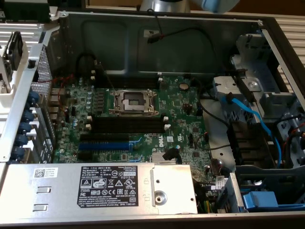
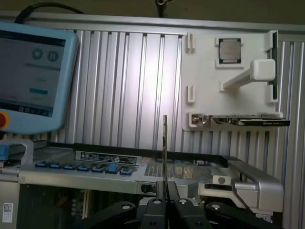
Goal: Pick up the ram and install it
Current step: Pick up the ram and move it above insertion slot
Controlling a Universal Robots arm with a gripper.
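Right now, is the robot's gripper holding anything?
Yes, the gripper is shut on the ram, which stands upright and edge-on between its fingers.

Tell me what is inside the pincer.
The ram, edge-on and upright, is clamped in the pincer. Its lower end is covered there, so the grip depth cannot be seen.

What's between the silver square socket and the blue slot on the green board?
Long black memory slots with white end clips lie between the socket and the blue slot, seen in the exterior view.

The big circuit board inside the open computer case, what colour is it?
The circuit board is green, clearest in the exterior view.
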